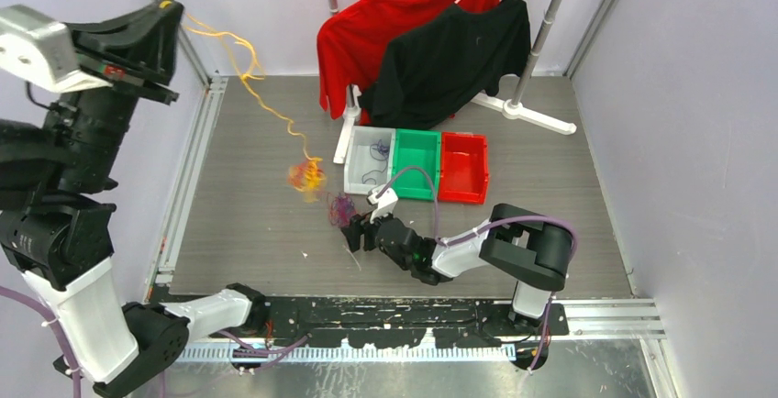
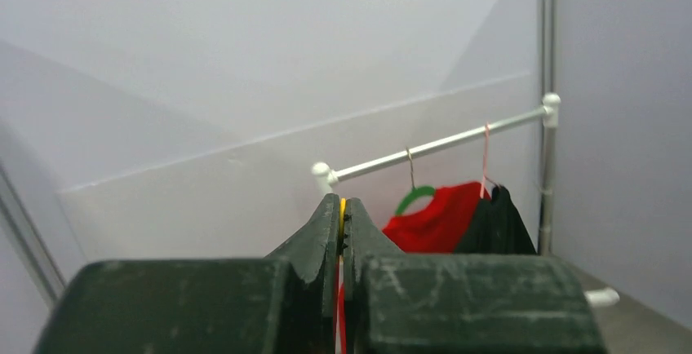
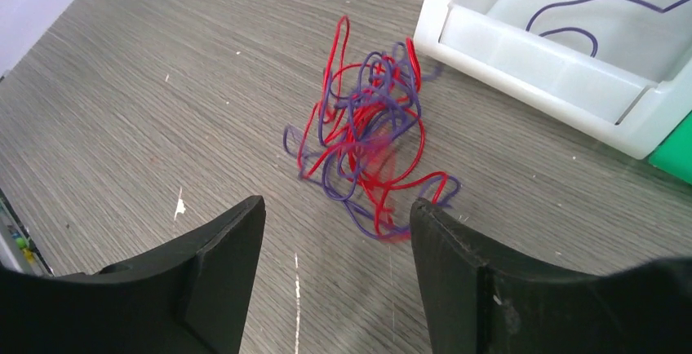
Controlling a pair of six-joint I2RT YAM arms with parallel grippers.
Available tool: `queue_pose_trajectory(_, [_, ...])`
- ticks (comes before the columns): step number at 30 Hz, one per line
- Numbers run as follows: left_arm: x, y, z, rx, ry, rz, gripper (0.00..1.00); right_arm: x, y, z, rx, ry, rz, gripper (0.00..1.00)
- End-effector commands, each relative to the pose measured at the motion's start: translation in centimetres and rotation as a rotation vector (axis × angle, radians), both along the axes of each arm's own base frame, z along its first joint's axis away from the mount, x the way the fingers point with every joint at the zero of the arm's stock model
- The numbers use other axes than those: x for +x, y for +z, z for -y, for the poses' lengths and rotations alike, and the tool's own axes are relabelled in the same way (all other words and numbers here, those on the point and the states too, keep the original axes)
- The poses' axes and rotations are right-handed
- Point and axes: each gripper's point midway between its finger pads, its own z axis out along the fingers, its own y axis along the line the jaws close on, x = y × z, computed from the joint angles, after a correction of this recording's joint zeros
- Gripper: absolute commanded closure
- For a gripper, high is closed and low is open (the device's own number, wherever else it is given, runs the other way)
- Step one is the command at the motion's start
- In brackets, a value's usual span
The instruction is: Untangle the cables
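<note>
My left gripper (image 1: 167, 5) is raised high at the far left and shut on a yellow-orange cable (image 1: 246, 68). That cable trails down to a yellow and red knot (image 1: 307, 178) hanging just above the table. In the left wrist view the yellow cable (image 2: 342, 211) shows pinched between the closed fingers, with a red strand below. A purple and red tangle (image 1: 342, 207) lies on the table, and it also shows in the right wrist view (image 3: 369, 138). My right gripper (image 1: 354, 235) is open and empty, low over the table just short of that tangle (image 3: 336, 215).
A white bin (image 1: 369, 160) holding a purple wire (image 3: 571, 19), a green bin (image 1: 415, 165) and a red bin (image 1: 463, 169) stand in a row at mid table. A red shirt (image 1: 367, 36) and a black shirt (image 1: 454, 59) hang on a rack behind them.
</note>
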Motion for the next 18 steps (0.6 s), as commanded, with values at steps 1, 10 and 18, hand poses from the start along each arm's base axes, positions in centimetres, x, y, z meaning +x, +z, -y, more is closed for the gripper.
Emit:
queue_pose_trajectory(1, [-2.2, 5.5, -2.9, -0.144, 0.086, 0.208, 1.0, -0.1, 0.2, -0.3, 0.036, -0.002, -0.008, 0.31])
queue_pose_trajectory(10, [-0.7, 0.0, 0.6, 0.015, -0.035, 0.05, 1.0, -0.4, 8.3, -0.9, 0.118, 0.059, 0.097, 0.18])
queue_pose_trajectory(18, [-0.2, -4.6, 2.1, 0.09, -0.1, -0.075, 1.0, -4.5, 23.0, -4.7, 0.263, 0.388, 0.24, 0.04])
